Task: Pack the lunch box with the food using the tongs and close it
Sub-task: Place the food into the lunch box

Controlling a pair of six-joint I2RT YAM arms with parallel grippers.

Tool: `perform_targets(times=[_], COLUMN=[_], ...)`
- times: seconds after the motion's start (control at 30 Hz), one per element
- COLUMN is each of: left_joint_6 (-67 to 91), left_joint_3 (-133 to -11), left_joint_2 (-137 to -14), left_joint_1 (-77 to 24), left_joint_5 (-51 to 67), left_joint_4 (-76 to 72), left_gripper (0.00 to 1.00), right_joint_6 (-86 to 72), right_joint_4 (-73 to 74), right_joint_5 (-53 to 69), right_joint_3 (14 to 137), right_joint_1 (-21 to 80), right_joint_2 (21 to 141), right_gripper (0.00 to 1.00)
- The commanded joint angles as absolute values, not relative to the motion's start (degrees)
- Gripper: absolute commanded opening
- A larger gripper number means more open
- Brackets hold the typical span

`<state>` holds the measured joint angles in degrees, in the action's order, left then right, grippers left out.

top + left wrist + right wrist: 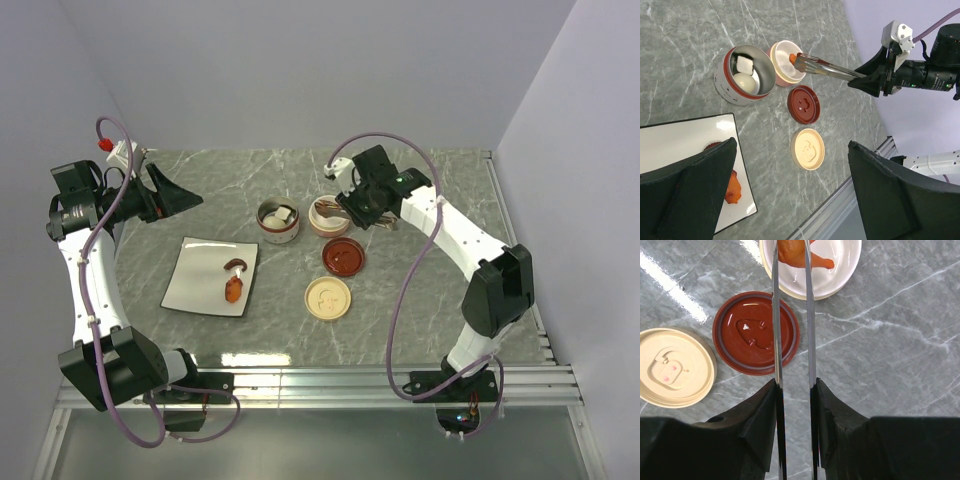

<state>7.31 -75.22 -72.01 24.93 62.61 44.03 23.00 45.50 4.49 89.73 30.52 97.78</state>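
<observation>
The lunch box stands apart as a metal tub (pixel 277 222) and a white bowl (pixel 328 215). The tub (pixel 745 75) holds a white egg-like ball and a white cube. My right gripper (pixel 794 387) is shut on the silver tongs (pixel 775 315), whose tips pinch an orange fried piece (pixel 795 252) over the bowl (pixel 840 265). In the left wrist view the tongs (pixel 825 67) reach into that bowl (pixel 786 69). My left gripper (pixel 185 198) hangs open at the left, holding nothing. More food lies on the plate: a brown-and-white piece (pixel 237 265) and an orange bit (pixel 232 291).
A white square plate (pixel 195 275) lies left of centre. A red lid (pixel 343 257) and a cream lid (pixel 328 298) lie flat in front of the bowl. Walls close the back and sides, and a metal rail runs along the near edge.
</observation>
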Motion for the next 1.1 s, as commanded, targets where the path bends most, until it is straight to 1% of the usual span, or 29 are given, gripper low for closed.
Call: perform_targets(times=[0.0,0.33,0.57,1.07], left_joint_6=[6.7,6.8,6.6,7.5], left_joint_3=[-76.1,-76.1,-75.8,-76.1], left_joint_2=[-71.0,-71.0,-71.1,-71.8], left_joint_1=[25.2,25.1,25.1,25.1], left_joint_5=[63.8,63.6,63.6,63.9], left_joint_4=[43.3,43.0,43.0,41.9], left_gripper=[0.99,0.99,1.0,0.99], right_joint_6=[22.3,21.9,22.0,21.7], right_joint_4=[41.8,41.7,41.7,45.8], right_joint_5=[5.4,5.5,3.0,3.3], right_joint_3=[89.6,89.9,89.8,91.9], right_joint_1=[30.2,30.1,30.2,30.1], right_joint_2=[98.2,100.9,102.0,102.3], right_gripper=[0.33,0.33,0.33,0.39])
